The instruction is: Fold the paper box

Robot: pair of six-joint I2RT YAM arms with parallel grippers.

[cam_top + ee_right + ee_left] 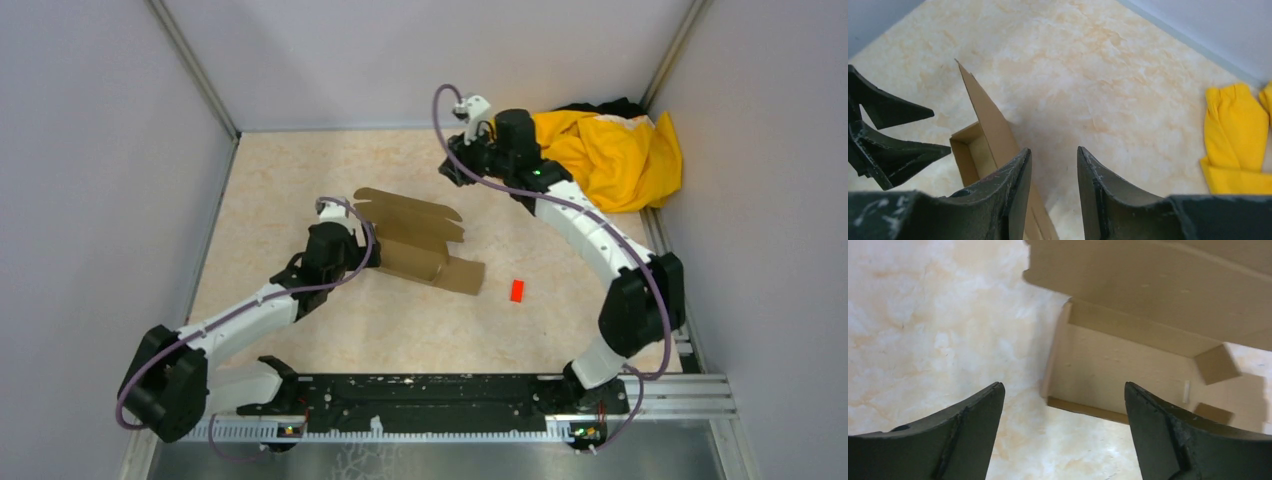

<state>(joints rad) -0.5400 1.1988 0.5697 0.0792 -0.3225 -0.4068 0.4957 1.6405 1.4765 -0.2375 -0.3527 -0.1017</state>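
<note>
Although the paper box (415, 248) is only part-formed, it already stands as a shallow open tray near the middle of the marbled tabletop (290, 170). Its broad lid panel (405, 212) is raised along the far side, and one end flap (463, 276) lies flat toward the small red block (517, 291). The thin brown cardboard is judged light, stiff across its panels and yielding only along the creases. It would likely skate on the smooth top if pushed from one side, and dent if pinched mid-wall. The better hold is a free edge of the lid panel or flap, close to its crease, with the other tool bracing a tray wall. The left arm reaches low and forward, with the left gripper (1063, 387) at the tray's left end, its fingers spread wide with nothing between them. The right arm arches high at far right. The right gripper (1053, 150) hangs beside the yellow cloth (615, 155), well apart from the box, its jaws parted by a narrow gap and empty.
</note>
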